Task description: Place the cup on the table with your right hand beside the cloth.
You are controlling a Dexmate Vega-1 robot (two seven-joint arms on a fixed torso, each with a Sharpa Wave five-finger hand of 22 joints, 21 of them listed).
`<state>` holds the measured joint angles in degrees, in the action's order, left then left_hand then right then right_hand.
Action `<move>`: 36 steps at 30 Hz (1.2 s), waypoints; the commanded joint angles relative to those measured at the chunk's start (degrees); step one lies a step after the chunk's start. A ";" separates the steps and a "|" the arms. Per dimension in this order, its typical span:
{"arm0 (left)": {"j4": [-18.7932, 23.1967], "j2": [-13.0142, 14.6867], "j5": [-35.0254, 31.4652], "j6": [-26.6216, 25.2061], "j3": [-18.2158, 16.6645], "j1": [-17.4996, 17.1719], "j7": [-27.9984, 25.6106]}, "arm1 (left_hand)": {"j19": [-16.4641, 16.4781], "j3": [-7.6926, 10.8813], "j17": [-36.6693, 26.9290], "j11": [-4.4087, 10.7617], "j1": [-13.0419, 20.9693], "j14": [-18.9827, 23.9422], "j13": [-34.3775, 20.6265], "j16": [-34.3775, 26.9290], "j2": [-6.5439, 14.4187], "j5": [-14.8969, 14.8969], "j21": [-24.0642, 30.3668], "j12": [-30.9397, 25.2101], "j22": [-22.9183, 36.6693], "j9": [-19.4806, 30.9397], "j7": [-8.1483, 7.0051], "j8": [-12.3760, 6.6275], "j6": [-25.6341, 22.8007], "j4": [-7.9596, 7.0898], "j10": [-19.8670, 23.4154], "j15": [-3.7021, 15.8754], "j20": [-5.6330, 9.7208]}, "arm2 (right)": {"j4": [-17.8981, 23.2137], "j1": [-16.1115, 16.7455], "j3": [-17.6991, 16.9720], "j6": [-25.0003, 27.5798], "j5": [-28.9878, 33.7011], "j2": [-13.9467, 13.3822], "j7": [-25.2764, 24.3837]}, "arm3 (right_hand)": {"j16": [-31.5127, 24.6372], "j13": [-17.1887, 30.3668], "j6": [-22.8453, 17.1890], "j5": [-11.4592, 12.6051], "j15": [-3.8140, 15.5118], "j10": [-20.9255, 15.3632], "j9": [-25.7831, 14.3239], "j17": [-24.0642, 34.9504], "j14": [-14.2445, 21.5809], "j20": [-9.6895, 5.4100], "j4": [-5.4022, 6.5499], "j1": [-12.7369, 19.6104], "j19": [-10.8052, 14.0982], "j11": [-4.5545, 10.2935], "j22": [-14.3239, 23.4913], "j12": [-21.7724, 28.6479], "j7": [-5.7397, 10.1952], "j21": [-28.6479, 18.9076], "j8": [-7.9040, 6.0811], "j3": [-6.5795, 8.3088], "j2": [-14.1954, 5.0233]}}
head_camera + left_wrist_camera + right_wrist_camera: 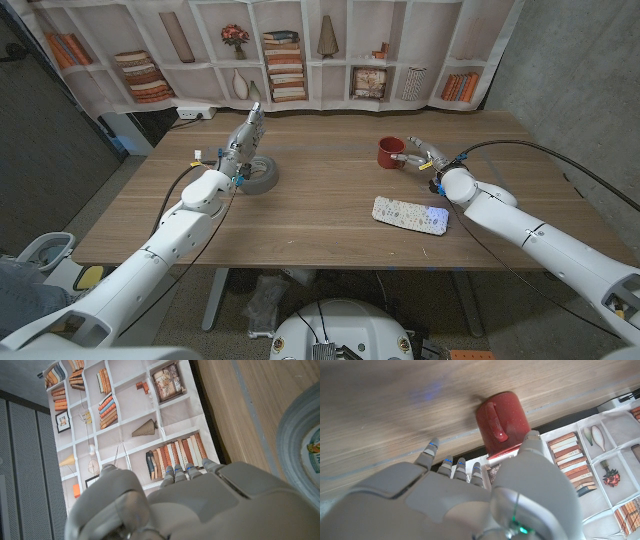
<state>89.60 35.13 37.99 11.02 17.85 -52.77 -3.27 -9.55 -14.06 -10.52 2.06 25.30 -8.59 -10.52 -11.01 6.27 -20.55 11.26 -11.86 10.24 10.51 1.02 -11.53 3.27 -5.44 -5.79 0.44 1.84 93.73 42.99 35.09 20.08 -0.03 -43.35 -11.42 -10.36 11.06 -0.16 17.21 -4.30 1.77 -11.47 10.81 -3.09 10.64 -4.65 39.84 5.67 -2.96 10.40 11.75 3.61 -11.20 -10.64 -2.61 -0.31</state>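
Now, red speckled ceramic cup (390,152): upright on the wooden surface (320,215), beyond the patterned folded cloth (411,215).
My right hand (422,156): open, empty, just beside the cup.
My left hand (243,143): fingers apart, holding nothing.

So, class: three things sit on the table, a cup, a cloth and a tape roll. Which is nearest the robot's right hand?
The red cup: it stands right at the right hand, its fingers just beside it.

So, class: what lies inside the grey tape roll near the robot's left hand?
In the left wrist view the tape roll rings a printed label. The left hand covers the roll's near part, so the rest of its middle is hidden.
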 commanded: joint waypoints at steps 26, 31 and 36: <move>-0.08 -0.19 -0.04 -0.08 0.23 0.26 0.26 | -1.44 -0.73 -0.14 0.04 0.70 0.30 -0.32 0.12 0.27 0.20 0.39 0.16 0.29 0.25 0.02 0.13 -0.02 -0.09 0.18 0.00 1.39 | 5.94 2.77 -3.51 -2.91 -0.69 -2.22 -0.61 | -0.65 0.20 -1.57 0.79 -0.56 -0.59 0.05 0.16 0.34 0.14 0.46 -1.41 0.29 -0.38 0.20 0.56 0.44 -0.16 -1.08 -0.75 -0.24; 0.11 -0.08 0.00 -0.06 0.14 0.05 0.22 | -1.45 -0.76 -0.14 0.06 0.71 0.31 -0.32 0.12 0.28 0.21 0.39 0.18 0.29 0.25 0.05 0.12 -0.06 -0.09 0.16 -0.02 1.40 | 6.53 2.99 -3.75 -3.18 -0.55 -2.37 -0.64 | -0.67 0.20 -1.63 0.86 -0.58 -0.66 0.06 0.16 0.39 0.10 0.52 -1.50 0.28 -0.43 0.20 0.60 0.45 -0.16 -1.09 -0.79 -0.28; 0.23 0.02 0.14 -0.04 0.00 -0.13 0.25 | -1.41 -0.80 -0.15 0.09 0.73 0.29 -0.32 0.12 0.29 0.22 0.41 0.20 0.29 0.25 0.05 0.12 -0.07 -0.10 0.11 -0.01 1.43 | 7.14 3.16 -4.19 -3.14 -0.75 -2.42 -0.64 | -0.69 0.20 -1.78 0.92 -0.59 -0.77 0.06 0.16 0.45 0.11 0.55 -1.55 0.30 -0.43 0.20 0.65 0.54 -0.18 -1.15 -0.82 -0.31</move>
<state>89.51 34.96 37.93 10.86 18.08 -52.51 -3.02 -9.55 -14.54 -10.52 2.06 25.53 -8.59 -10.52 -11.01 6.49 -20.32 11.26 -11.86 10.24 10.52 1.02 -11.53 3.27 -5.43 -5.79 0.44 1.84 99.58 45.67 31.71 17.40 -0.58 -45.49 -12.01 -10.81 11.05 -1.65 17.69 -4.62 1.21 -11.48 10.80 -2.76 10.64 -4.16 38.38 5.67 -3.08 10.55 12.19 3.89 -11.20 -11.54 -3.09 -1.15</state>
